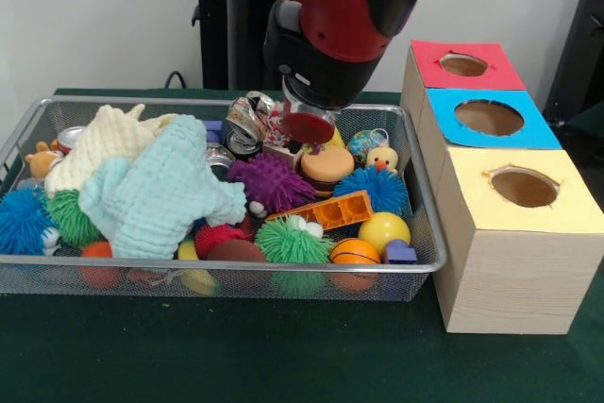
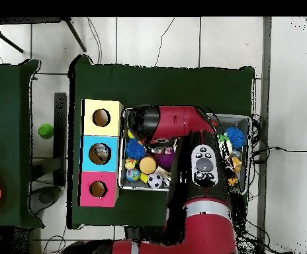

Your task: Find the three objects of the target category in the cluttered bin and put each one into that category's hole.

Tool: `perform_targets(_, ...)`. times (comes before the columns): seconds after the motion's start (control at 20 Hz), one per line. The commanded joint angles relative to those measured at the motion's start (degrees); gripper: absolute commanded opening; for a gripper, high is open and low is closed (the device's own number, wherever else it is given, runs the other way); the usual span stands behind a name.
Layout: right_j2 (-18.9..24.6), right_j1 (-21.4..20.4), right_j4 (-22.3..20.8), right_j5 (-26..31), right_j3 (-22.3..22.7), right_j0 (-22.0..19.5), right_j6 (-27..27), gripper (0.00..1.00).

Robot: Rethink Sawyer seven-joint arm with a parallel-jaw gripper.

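Note:
The bin (image 1: 427,254) is a silver wire-mesh basket on the green table, full of toys. It holds a purple spiky ball (image 1: 271,181), a burger toy (image 1: 327,165), a blue spiky ball (image 1: 371,188), an orange brick (image 1: 330,209), a yellow ball (image 1: 384,230), a green spiky ball (image 1: 293,241) and a mint cloth (image 1: 160,191). My gripper (image 1: 307,125) hangs low over the bin's back middle, just above the burger toy and beside a crushed can (image 1: 247,120). In the overhead view the arm hides it. The hole (image 1: 488,117) is in the blue-topped box right of the bin and also shows in the overhead view (image 2: 100,153).
A red-topped box (image 1: 502,67) and a yellow-topped box (image 1: 514,261) flank the blue one. A cream cloth (image 1: 104,143), a small bear (image 1: 42,159) and a blue spiky ball (image 1: 21,222) fill the bin's left end. A second green table (image 2: 7,132) stands beside.

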Motion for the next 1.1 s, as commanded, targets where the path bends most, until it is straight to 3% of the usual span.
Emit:
perform_targets(0.05,7.2,-2.8,5.9,-8.5,7.3,-5.0,10.5,0.0)
perform_targets(0.25,8.6,-3.3,7.7,-11.0,9.8,-6.8,9.8,0.0)
perform_targets(0.55,8.0,-2.8,6.7,-11.6,10.3,-7.2,9.9,0.0)
perform_targets(0.6,8.2,-2.6,6.9,-11.5,10.2,-7.1,10.1,1.0)
perform_targets(1.1,8.8,-1.7,8.1,-9.4,9.1,-6.8,10.6,1.0)
